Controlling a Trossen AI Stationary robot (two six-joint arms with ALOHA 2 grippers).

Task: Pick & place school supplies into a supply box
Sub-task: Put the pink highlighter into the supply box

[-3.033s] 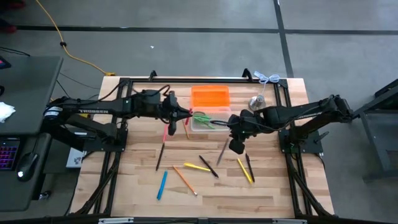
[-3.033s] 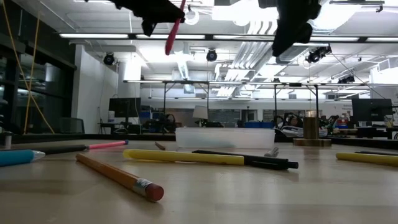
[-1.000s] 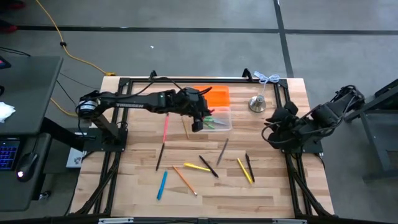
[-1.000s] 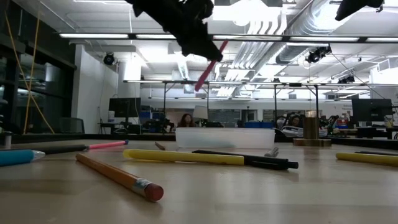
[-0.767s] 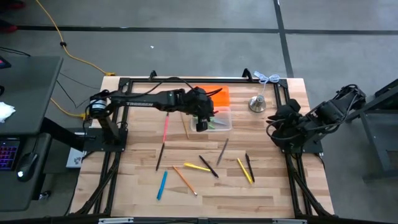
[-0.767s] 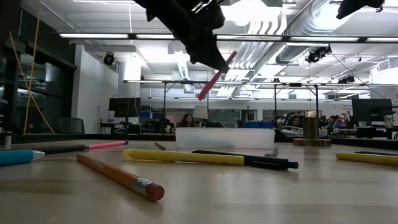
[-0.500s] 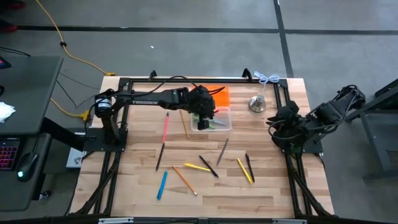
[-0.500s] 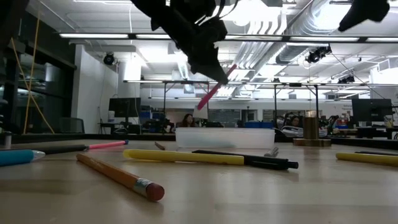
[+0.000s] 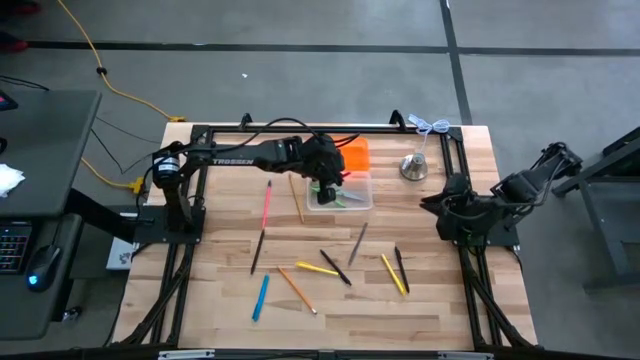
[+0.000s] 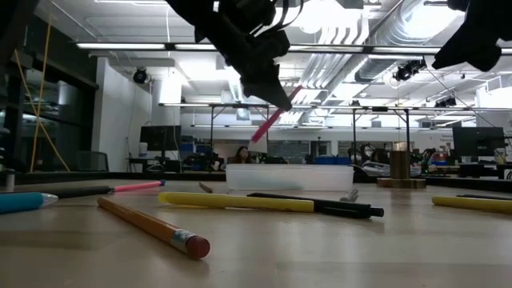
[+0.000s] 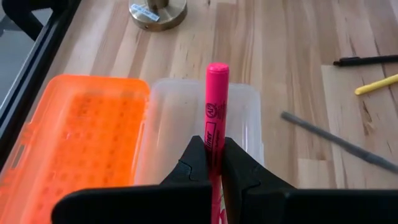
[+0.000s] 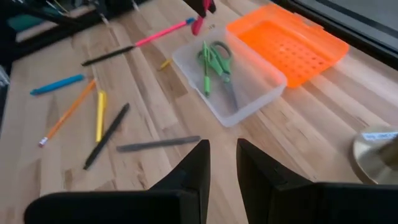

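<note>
Wooden table (image 9: 440, 300), framed by black rails along back and sides; broad bare band along the near edge and the left side, open for travel. Left arm stretched from the left mount across the back half; left gripper (image 11: 212, 163) raised over the clear supply box (image 9: 358, 186), jaws pinched on a pink highlighter (image 11: 215, 118) that points down toward the box mouth. Right arm folded back at the table's right edge; right gripper (image 12: 221, 163) well clear of the box, fingers parted by a narrow gap, nothing between them.

Supply box near back centre, touching the orange lid (image 9: 352, 154) on its far side. Green-handled scissors (image 12: 217, 57) and a green pen (image 12: 205, 71) lying inside the box. Silver bell-shaped object (image 9: 413, 166) to the right of the box, apart from it.

Loose supplies across the middle of the table:
- pink pen (image 9: 266, 203) and wooden pencil (image 9: 296, 199) left of the box;
- dark pencil (image 9: 257, 249) nearer the front;
- grey pen (image 9: 357, 242) just in front of the box;
- black pen (image 9: 335, 266) crossing a yellow pen (image 9: 316, 268);
- orange pencil (image 9: 297, 290) and blue pen (image 9: 260, 297) nearest the front edge;
- second yellow pen (image 9: 393, 274) beside a second black pen (image 9: 401, 268) at right.

Air directly above the box free except for the left gripper itself.
</note>
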